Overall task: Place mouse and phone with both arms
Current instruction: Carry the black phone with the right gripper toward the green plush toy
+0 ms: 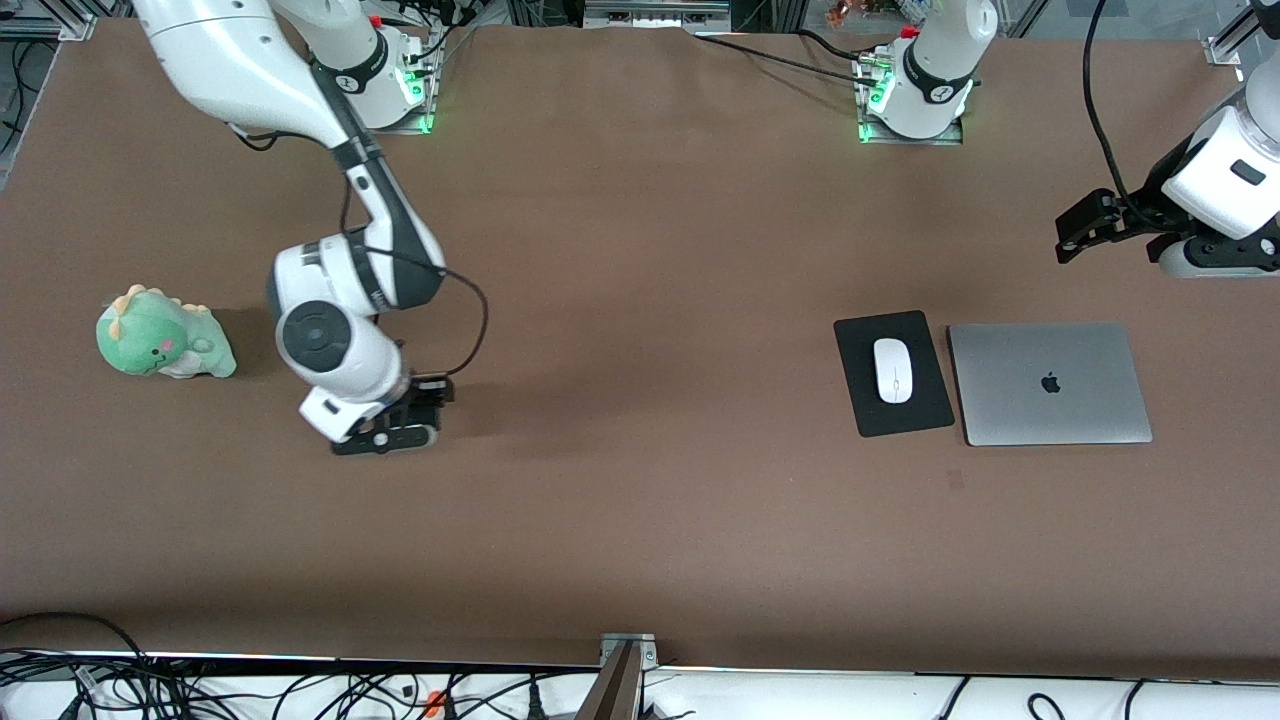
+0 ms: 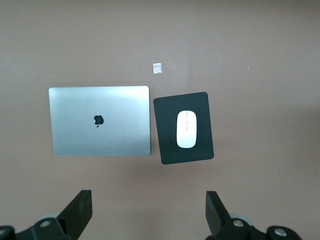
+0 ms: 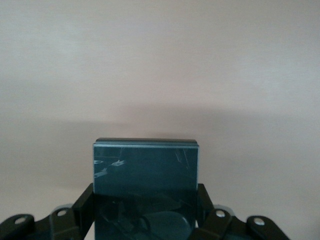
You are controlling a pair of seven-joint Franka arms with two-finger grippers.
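The white mouse lies on a black mouse pad toward the left arm's end of the table; it also shows in the left wrist view. My left gripper is open and empty, up in the air over the table near the laptop; its fingers stand wide apart. My right gripper is up in the air over the table beside the plush toy's area. In the right wrist view it is shut on the black phone, one finger on each long side. In the front view the hand hides the phone.
A closed silver laptop lies beside the mouse pad. A green dinosaur plush sits toward the right arm's end of the table. A small white scrap lies on the brown table near the pad.
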